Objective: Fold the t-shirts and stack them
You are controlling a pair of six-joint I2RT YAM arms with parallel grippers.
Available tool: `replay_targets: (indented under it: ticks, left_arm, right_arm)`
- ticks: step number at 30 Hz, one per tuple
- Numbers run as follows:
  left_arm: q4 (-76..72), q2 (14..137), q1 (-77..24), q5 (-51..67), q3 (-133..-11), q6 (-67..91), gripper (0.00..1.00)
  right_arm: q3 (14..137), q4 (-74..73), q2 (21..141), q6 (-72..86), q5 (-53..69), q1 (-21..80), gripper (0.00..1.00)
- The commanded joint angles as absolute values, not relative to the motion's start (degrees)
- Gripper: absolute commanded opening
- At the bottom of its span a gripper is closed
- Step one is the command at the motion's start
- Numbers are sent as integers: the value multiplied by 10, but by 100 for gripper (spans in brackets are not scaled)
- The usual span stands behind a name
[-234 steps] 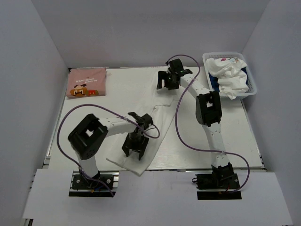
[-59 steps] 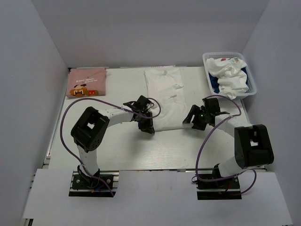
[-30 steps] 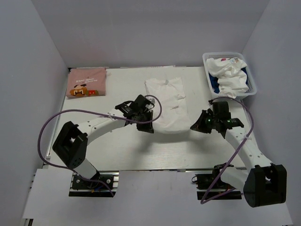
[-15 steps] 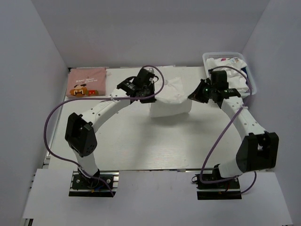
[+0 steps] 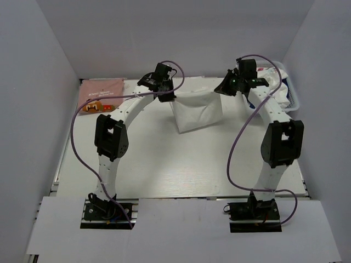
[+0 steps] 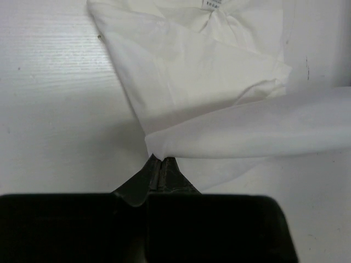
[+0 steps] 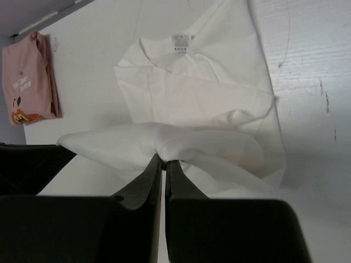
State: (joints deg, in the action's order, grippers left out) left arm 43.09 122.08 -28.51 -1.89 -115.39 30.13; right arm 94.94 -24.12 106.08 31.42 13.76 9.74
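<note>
- The large white t-shirt [image 5: 196,109] is found at the middle of the desk's [image 5: 164,164] far edge. Its near part is lifted and stretched as a hanging sheet between the two grippers.
- In the top view the part of the shirt lying behind that sheet is hidden. From the wrists it is seen spread flat on the desk, collar toward the far edge.
- The left gripper [image 5: 164,94] is clamped tight on the left corner of the raised edge. In the left wrist view the cloth is seen running straight into the pressed-together fingers [image 6: 171,174], with no gap between them.
- The right gripper [image 5: 226,89] is likewise closed on a bunched fold at the right end of the raised edge. How much cloth is caught inside cannot be made out.
- The lower part of each wrist view is blocked by the gripper's own dark body.
- The collar label [image 7: 181,41] is visible, but its print is too small to be read. In the left wrist view it is cut off by the top edge.
- The pink t-shirt [image 5: 101,93] is laid folded at the far left corner of the desk. Its right edge is crossed by the left arm.
- The basket [image 5: 294,101] at the far right corner is largely covered by the right arm. Only some white cloth [image 5: 282,90] inside can be seen.
</note>
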Motion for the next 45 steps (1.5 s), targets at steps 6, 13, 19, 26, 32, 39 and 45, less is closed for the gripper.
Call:
replay_targets:
  ticks: [6, 13, 19, 26, 32, 39, 45]
  left_arm:
    - [346, 1310, -235, 29, -1260, 282, 0]
    - [260, 1423, -195, 16, -1356, 307, 66]
    - [192, 1356, -187, 48, -1250, 301, 100]
    - [250, 1354, -200, 143, -1210, 271, 100]
    - [264, 1360, -211, 158, -1156, 283, 88]
    - [277, 1397, -240, 176, -1164, 288, 70]
    - [335, 1433, -251, 110, -1223, 294, 33]
  right_arm:
    - [1117, -190, 1222, 310, 175, 81, 0]
    - [1252, -22, 1411, 323, 206, 73, 63]
    - [1180, 26, 1338, 290, 235, 78, 90]
    - [1061, -44, 1239, 233, 197, 91, 90]
    - [957, -47, 1192, 231, 168, 91, 90]
    - [892, -19, 1140, 236, 157, 88, 90]
    - [847, -19, 1100, 229, 146, 86, 90]
